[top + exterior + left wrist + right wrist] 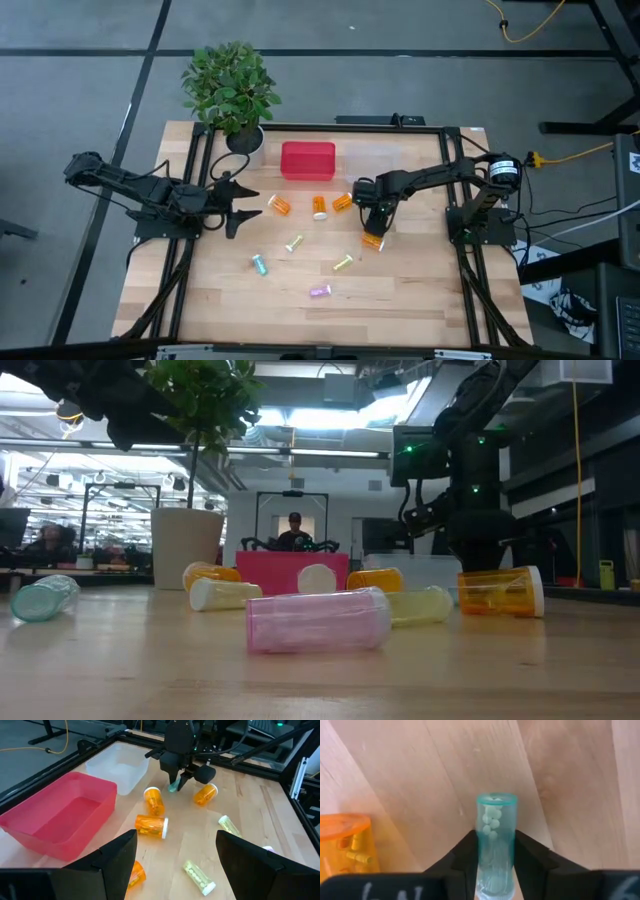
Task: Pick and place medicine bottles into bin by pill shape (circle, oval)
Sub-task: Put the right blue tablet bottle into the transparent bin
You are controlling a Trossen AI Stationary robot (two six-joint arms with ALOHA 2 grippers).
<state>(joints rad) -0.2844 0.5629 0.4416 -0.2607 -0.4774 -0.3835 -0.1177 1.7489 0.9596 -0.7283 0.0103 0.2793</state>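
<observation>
My right gripper (378, 216) is shut on a teal bottle (496, 817) with round pills, right of the table's middle; it also shows in the left wrist view (175, 781). An orange bottle (372, 241) with oblong pills lies just nearer than it. Three more orange bottles (320, 207) lie on their sides before the red bin (307, 161). Two pale yellow bottles (293, 243), a second teal one (260, 265) and a purple one (320, 291) lie nearer. My left gripper (238, 205) is open and empty at the left. My right gripper pinches the teal bottle by its two opposite sides (486, 847) between its two fingers. The fingers come from above, pointing down, and stand across the bottle's length. The bottle lies on its side between the fingers; it rests on the wood.
A clear whitish bin (120, 767) stands right of the red bin at the far side. A potted plant (232, 88) stands at the far left corner. Dark frame rails (195, 170) run along both sides. Bare wood (420, 290) lies at the near right.
</observation>
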